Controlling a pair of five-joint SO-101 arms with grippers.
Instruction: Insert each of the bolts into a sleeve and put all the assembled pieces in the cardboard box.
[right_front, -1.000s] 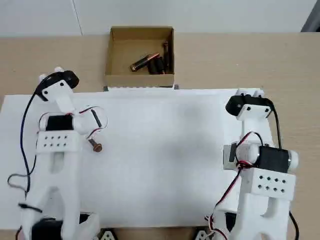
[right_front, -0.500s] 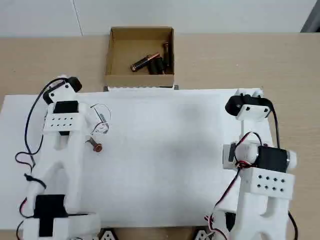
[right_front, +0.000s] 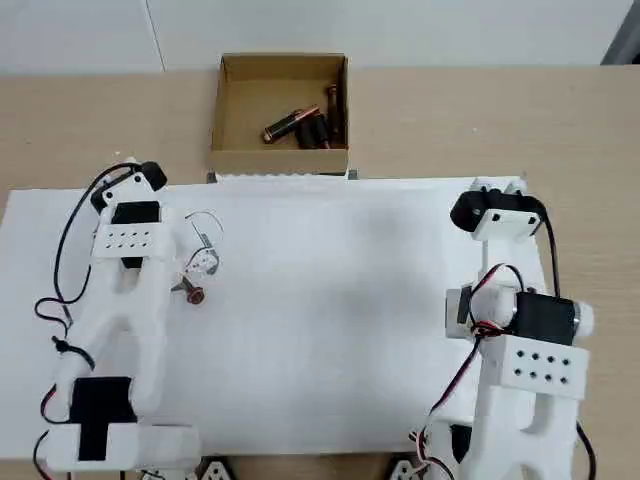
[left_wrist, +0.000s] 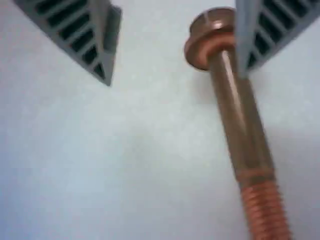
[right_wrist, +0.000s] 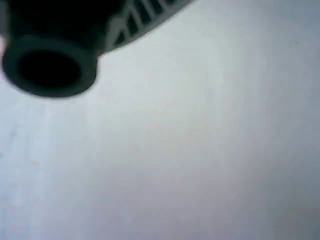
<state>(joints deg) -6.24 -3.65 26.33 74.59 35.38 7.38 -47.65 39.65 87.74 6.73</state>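
A copper bolt (left_wrist: 235, 120) lies on the white sheet (right_front: 330, 300), and the high view places that bolt (right_front: 192, 293) at the sheet's left side. My left gripper (left_wrist: 175, 77) hangs open just above it, one grey finger (left_wrist: 85, 35) well off to the side and the other right beside the bolt's head. In the right wrist view my right gripper (right_wrist: 100, 35) is shut on a black sleeve (right_wrist: 48, 67), held a little above the sheet at the right side. The cardboard box (right_front: 280, 160) stands past the sheet's far edge with several dark assembled pieces (right_front: 305, 125) inside.
The sheet covers most of the wooden table (right_front: 480, 120). Both white arm bases (right_front: 525, 400) stand at the near edge, with cables looping beside the left arm (right_front: 125, 290). The sheet's middle is bare.
The left arm has swung nearer and dropped over the bolt, which has not moved. The right arm has kept still.
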